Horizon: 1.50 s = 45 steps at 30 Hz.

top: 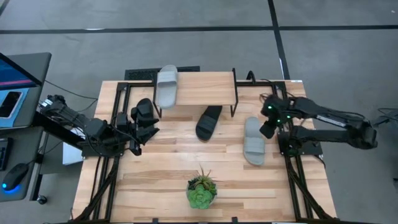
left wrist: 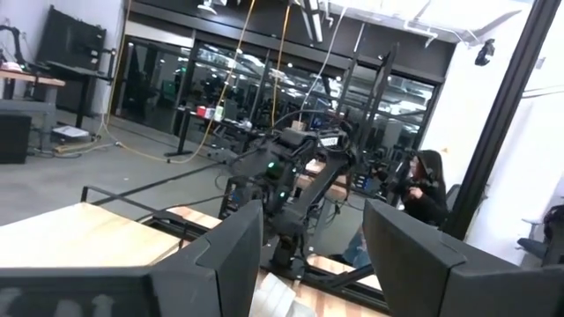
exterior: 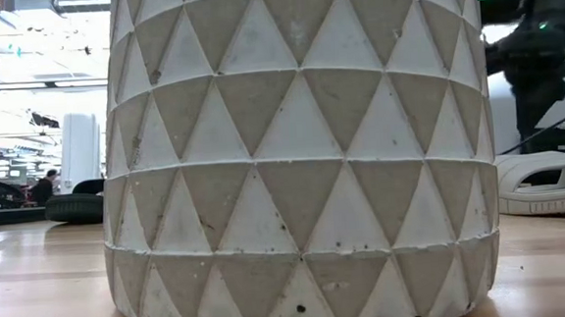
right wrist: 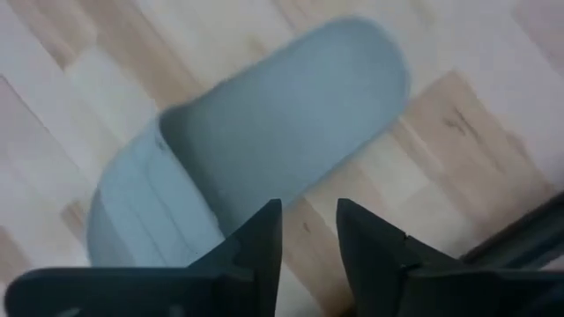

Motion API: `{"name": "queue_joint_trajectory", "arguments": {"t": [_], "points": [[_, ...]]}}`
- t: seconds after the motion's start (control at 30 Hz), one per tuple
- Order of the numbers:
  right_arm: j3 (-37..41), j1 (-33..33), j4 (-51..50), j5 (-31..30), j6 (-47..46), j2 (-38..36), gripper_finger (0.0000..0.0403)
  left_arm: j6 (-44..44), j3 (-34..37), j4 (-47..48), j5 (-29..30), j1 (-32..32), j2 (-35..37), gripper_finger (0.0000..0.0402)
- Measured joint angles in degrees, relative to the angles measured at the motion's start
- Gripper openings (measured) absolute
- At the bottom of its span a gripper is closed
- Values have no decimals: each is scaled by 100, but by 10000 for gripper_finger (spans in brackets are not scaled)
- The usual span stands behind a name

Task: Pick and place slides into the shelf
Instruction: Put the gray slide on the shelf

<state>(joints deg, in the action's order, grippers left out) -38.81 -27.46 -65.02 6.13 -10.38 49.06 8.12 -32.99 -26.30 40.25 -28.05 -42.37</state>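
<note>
One light grey slide (top: 166, 86) lies on the shelf's wooden top (top: 205, 87), its far end past the far edge. A black slide (top: 209, 121) lies on the table at the shelf's front, partly under it. A second light grey slide (top: 254, 141) lies on the table to the right; it also shows in the low view (exterior: 549, 181). My right gripper (top: 267, 127) hovers above it, pointing down, fingers (right wrist: 310, 238) a little apart and empty. My left gripper (top: 144, 124) is open and empty (left wrist: 313, 255), level, left of the shelf. A black slide-like shape (top: 144, 109) lies beside it and shows in the low view (exterior: 74, 208).
A green plant in a white patterned pot (top: 201, 191) stands near the table's front edge and fills most of the low view (exterior: 302, 147). The shelf's black wire legs (top: 235, 93) stand at the plank's ends. A desk with a monitor and mouse (top: 12, 93) is left of the table.
</note>
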Motion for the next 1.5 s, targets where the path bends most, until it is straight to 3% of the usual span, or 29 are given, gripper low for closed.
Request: {"name": "queue_joint_trajectory", "arguments": {"t": [0.33,0.73,0.9,1.17,1.5], "points": [[-869,-4,198,-2,703,1235,109,40,0,197,144,2,0,185],[-1469,-4,-739,36,1609,1501,109,125,0,234,144,2,0,185],[-1473,30,-1440,645,2101,1501,109,126,0,253,170,2,0,185],[-1471,599,-1528,2155,2732,1467,109,138,0,301,181,2,0,185],[-1471,1223,-1465,2058,2675,1741,109,168,0,360,181,2,-2,185]]}}
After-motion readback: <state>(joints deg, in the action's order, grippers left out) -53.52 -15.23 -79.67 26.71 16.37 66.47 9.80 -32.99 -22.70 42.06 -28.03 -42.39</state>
